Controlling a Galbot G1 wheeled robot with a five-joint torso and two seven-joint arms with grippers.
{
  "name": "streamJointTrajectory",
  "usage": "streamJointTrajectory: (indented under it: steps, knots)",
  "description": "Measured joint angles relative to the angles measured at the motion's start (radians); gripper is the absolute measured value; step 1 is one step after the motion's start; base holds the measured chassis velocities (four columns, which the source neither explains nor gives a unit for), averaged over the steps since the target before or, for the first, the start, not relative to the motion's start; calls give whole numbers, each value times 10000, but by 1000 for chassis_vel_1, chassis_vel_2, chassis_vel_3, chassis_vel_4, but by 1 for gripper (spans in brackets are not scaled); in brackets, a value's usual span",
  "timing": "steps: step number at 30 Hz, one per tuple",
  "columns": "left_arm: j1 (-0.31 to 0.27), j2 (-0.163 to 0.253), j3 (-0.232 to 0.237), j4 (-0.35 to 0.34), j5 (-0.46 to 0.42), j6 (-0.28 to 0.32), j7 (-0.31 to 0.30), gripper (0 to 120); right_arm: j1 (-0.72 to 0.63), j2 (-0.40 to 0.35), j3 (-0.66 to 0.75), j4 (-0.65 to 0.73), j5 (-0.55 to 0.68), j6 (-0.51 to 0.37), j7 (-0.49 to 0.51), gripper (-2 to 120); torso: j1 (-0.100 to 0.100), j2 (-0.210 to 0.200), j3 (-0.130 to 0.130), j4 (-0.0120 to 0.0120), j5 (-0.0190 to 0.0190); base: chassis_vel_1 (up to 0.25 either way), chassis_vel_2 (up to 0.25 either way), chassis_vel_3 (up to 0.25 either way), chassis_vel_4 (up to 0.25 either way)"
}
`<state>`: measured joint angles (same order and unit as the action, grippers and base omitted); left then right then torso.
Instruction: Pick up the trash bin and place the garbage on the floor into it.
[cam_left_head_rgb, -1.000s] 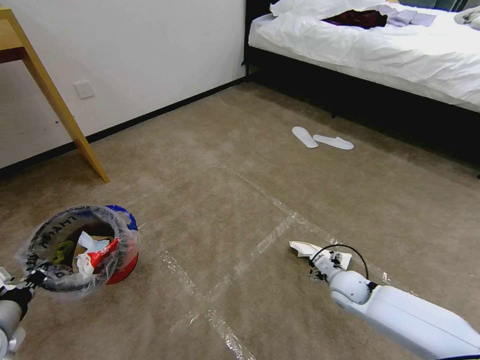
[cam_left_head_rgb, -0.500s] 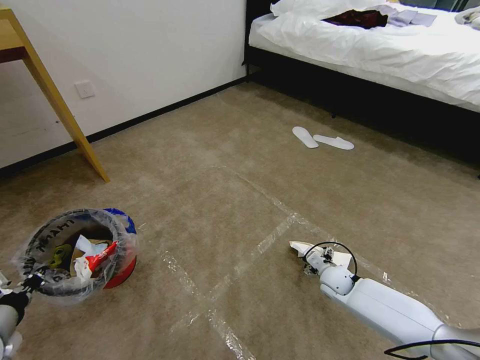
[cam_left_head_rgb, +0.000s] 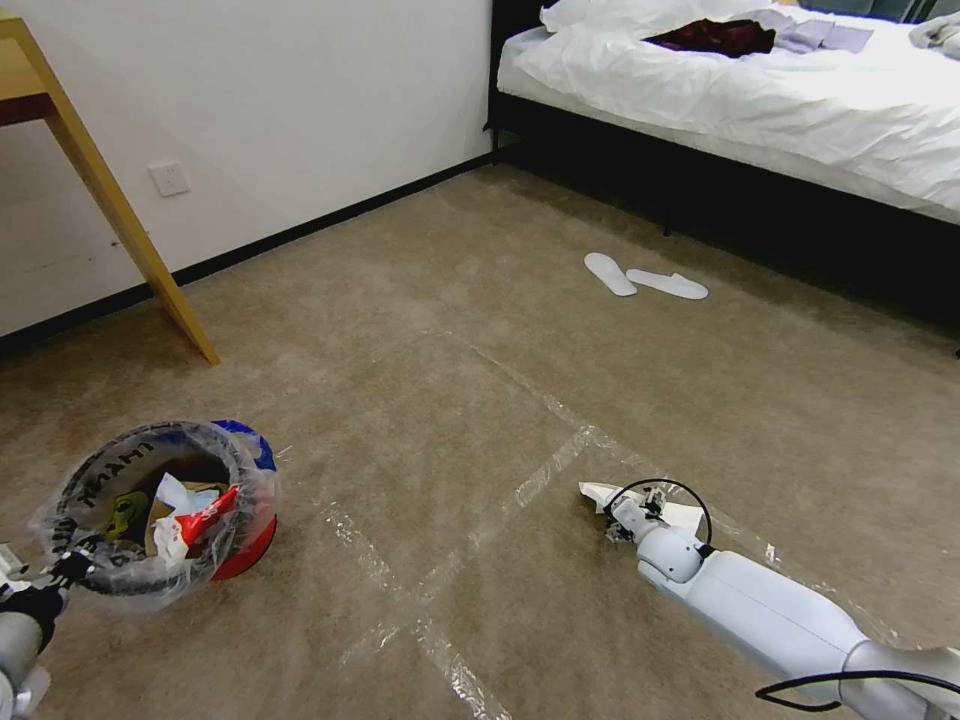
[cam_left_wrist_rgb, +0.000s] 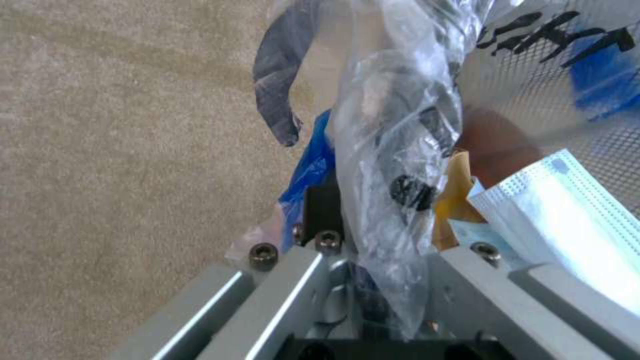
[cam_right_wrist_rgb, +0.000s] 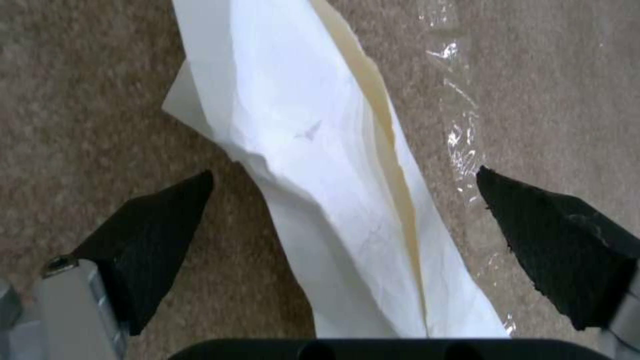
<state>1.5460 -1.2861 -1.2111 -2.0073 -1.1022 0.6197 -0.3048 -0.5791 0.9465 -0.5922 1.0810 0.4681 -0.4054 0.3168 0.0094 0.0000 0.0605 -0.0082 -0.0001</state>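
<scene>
Bedroom. Beige carpet floor (cam_left_head_rgb: 420, 300) crossed by shiny clear tape lines (cam_left_head_rgb: 545, 470). White wall on the far left, with a socket (cam_left_head_rgb: 168, 178) and a dark baseboard. Yellow wooden table leg (cam_left_head_rgb: 120, 220) at far left. Bed with white bedding (cam_left_head_rgb: 780, 90) at far right; a pair of white slippers (cam_left_head_rgb: 645, 280) lies on the carpet in front of it.

Trash bin (cam_left_head_rgb: 165, 505): small, round, dark-grey mesh, lined with a clear plastic bag printed with black letters and a blue patch. Position near left. Inside it: white tissue, a red wrapper (cam_left_head_rgb: 205, 512), brown paper, a yellow scrap. Left wrist view adds a light-blue mask (cam_left_wrist_rgb: 567, 210) inside the liner.

Left gripper (cam_left_head_rgb: 50, 585): at the near-left edge, on the near rim of the bin. Left wrist view shows the fingers (cam_left_wrist_rgb: 323, 210) closed on the rim with bunched liner plastic between them.

Right gripper (cam_left_head_rgb: 625, 515): arm reaches in from the near right, low to the floor. It sits over a crumpled white paper (cam_left_head_rgb: 610, 495) lying on the carpet by a tape line. Right wrist view: the two black fingertips (cam_right_wrist_rgb: 150, 230) stand wide apart, one on each side of the white paper (cam_right_wrist_rgb: 333, 175), not touching it. Paper lies flat on the carpet.
</scene>
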Motion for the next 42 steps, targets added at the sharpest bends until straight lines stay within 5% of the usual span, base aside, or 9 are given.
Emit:
streamJointTrajectory:
  steps: [13, 20, 42]
  knots:
    - [45, -19, -17, -87, -25, -15, -5, 0, 75, 55, 19, -319, -92, 197, -61, 99, 0, 0, 0, 0, 1, 0, 0, 0, 0]
    - [94, -54, -57, -116, -32, -32, 7, 0, 123, 228, 5, -674, -209, 338, -149, 88, 0, 0, 0, 0, 1, 0, 0, 0, 0]
    - [59, -116, -11, -28, 3, -41, 29, 0, 35, 448, 241, -1036, -398, 931, -202, 7, 0, 0, 0, -1, 0, 0, 0, 0, 0]
